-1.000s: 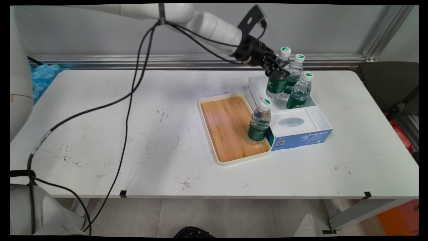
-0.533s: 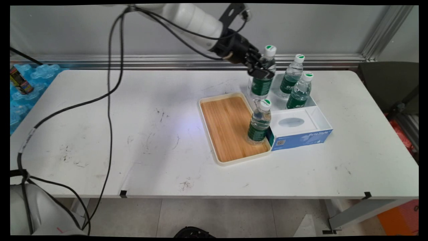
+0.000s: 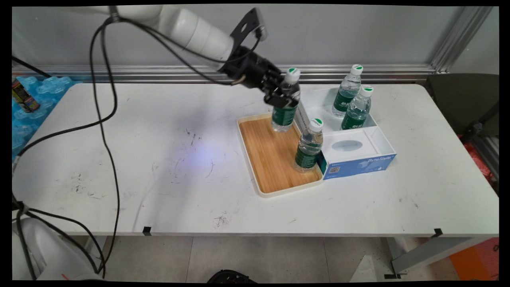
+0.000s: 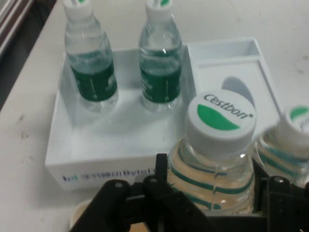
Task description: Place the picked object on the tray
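My gripper [image 3: 283, 95] is shut on a water bottle [image 3: 285, 103] with a green label and a white-and-green cap, held slightly tilted above the far end of the wooden tray [image 3: 263, 139]. In the hand view that held bottle [image 4: 217, 159] fills the lower middle between the black fingers [image 4: 159, 179]. A second bottle [image 3: 309, 145] stands on the tray's right side, next to the white and blue box [image 3: 358, 159]; its cap [image 4: 299, 123] shows at the hand view's right edge. Two more bottles [image 3: 348, 91] [image 3: 357, 107] stand in the box's far compartment [image 4: 96, 145].
Black cables [image 3: 107, 99] hang from the arm over the table's left half. Blue packaging and a can [image 3: 24, 95] lie beyond the table's left edge. A dark chair [image 3: 466, 103] stands off the right end. An aluminium rail [image 3: 159, 73] runs along the wall.
The gripper has lifted one bottle out of the box's far compartment and carried it left and down, to above the tray's far end. Two bottles stay in the box.
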Motion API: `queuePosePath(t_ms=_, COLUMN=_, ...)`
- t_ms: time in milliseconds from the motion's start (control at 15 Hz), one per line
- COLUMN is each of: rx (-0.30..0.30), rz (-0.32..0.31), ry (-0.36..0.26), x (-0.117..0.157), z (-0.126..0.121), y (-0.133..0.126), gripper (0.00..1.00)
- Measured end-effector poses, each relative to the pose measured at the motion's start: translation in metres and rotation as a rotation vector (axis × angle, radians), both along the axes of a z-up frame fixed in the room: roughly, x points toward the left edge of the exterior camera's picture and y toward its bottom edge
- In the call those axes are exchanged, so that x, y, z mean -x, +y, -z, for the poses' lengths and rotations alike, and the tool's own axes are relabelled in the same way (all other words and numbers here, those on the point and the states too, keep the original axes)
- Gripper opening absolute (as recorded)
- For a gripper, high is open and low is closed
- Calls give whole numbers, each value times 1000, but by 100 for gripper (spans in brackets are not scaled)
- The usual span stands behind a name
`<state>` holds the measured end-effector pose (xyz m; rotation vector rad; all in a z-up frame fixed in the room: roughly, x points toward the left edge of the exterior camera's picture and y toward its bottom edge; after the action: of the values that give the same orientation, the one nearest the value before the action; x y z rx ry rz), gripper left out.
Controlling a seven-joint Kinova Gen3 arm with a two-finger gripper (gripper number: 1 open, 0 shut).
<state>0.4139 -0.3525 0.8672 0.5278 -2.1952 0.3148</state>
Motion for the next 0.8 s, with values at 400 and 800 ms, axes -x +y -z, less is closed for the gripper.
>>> queuePosePath(t_ms=400, rx=17, rz=34, ry=-1, x=-15, z=23, y=35, gripper=0)
queuePosePath(t_ms=800, rx=37, rz=80, ry=29, x=-7, z=42, y=56, gripper=0)
